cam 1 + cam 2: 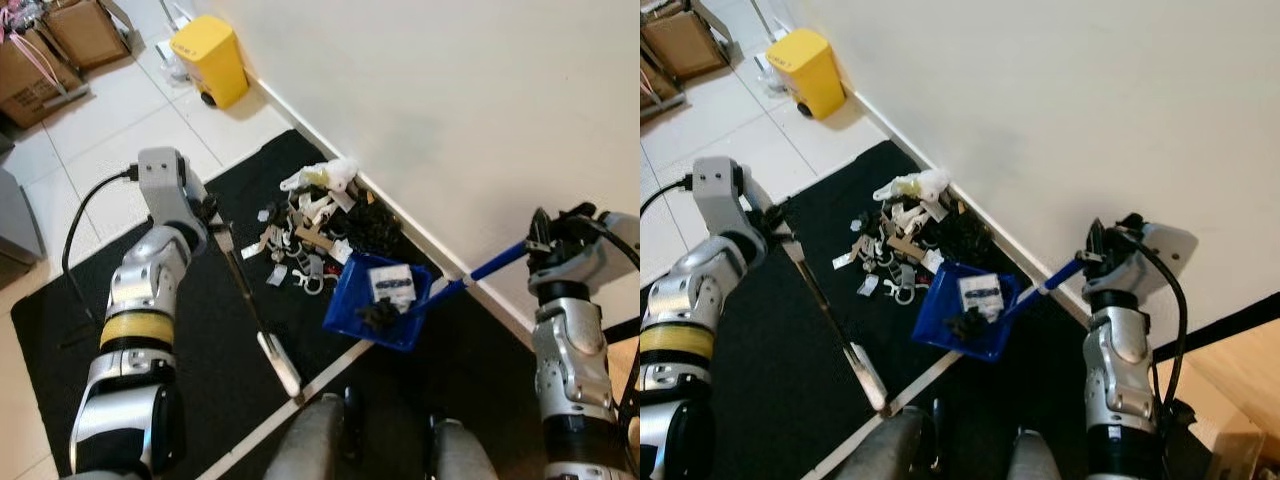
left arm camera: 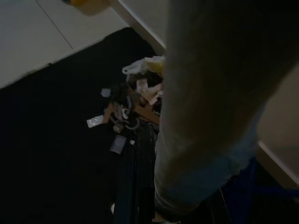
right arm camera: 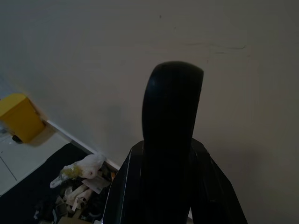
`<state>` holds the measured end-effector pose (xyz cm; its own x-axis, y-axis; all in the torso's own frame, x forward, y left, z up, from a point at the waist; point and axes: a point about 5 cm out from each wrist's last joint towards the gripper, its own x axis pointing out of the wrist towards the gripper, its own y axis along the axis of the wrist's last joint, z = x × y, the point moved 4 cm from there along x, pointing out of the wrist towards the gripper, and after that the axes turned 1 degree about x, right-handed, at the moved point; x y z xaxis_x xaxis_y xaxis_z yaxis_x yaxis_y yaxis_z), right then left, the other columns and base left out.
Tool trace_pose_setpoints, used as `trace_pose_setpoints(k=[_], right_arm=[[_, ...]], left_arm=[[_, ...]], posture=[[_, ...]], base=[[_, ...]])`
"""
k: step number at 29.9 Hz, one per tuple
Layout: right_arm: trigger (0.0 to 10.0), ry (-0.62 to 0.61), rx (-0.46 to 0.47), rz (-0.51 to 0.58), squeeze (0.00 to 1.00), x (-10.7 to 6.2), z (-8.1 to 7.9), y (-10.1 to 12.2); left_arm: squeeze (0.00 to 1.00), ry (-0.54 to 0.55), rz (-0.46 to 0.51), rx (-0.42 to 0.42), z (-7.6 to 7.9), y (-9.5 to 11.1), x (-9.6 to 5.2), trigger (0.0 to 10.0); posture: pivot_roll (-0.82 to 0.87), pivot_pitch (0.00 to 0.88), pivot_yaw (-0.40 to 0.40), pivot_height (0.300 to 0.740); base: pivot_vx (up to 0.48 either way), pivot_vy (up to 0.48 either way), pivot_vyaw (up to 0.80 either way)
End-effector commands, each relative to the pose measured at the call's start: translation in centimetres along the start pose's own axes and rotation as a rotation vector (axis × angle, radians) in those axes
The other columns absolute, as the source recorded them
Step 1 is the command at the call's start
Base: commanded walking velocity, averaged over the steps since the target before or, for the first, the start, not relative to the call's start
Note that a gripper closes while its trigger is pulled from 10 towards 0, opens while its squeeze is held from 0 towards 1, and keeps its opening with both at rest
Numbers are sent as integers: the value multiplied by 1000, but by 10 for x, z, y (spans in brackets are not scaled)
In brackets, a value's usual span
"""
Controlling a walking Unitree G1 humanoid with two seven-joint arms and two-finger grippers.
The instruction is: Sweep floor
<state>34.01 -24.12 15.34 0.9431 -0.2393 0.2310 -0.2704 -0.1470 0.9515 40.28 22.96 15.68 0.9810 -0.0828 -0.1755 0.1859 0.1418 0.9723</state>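
While sweeping by the wall: the robot works a black mat in a tiled room
Left gripper: clamped on the broom, whose pale head rests on the mat, well short of the litter
Litter: heaped against the skirting, just beyond the dustpan's lip
Dustpan: blue, part loaded, touching the mat
Right gripper: closed round the blue handle
Advice: hold the pan flat and still, draw the broom in short strokes toward it
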Motion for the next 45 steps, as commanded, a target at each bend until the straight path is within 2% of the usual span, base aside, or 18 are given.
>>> trace_pose_setpoints(k=[1,4,8,11,13,14,19,26,30,35,45], right_arm=[[10000,-8,52,26,0,-1,0,7],[10000,-27,76,24,0,1,3,7],[10000,-58,92,19,0,1,8,6],[10000,-49,7,40,0,1,10,11],[10000,-49,7,40,0,1,10,11],[10000,-46,-6,48,0,1,11,14],[10000,-63,-11,63,0,4,17,20],[10000,-48,12,34,0,8,9,11],[10000,-46,16,30,0,8,9,10],[10000,-40,15,18,0,12,11,9],[10000,-33,20,16,0,16,12,11]], left_arm=[[0,-16,-14,-14,4,-7,-3,10000],[0,-25,-9,-9,9,-9,-4,10000],[0,-58,-51,-31,18,-20,-6,10000],[0,-66,-15,64,23,-17,-11,10000],[0,-66,-15,64,23,-17,-11,10000],[0,-72,5,112,24,-15,-12,10000],[0,-97,60,185,34,-10,-14,10000],[0,-55,60,198,42,-13,-9,10000],[0,-55,63,203,44,-13,-9,10000],[0,-69,77,214,54,-18,-9,10000],[0,-61,78,206,57,-19,-6,10000]], posture=[[67,157,130,740],[67,152,128,740],[68,147,125,740],[73,148,123,740],[73,148,123,740],[73,149,124,740],[76,142,113,740],[82,131,97,740],[80,129,92,740],[73,123,72,740],[66,119,61,740]], base=[[0,0,0],[0,0,0],[0,0,0],[0,0,0],[0,0,0],[0,0,0],[0,0,0],[0,0,0],[0,0,0],[0,0,0],[0,0,0]])
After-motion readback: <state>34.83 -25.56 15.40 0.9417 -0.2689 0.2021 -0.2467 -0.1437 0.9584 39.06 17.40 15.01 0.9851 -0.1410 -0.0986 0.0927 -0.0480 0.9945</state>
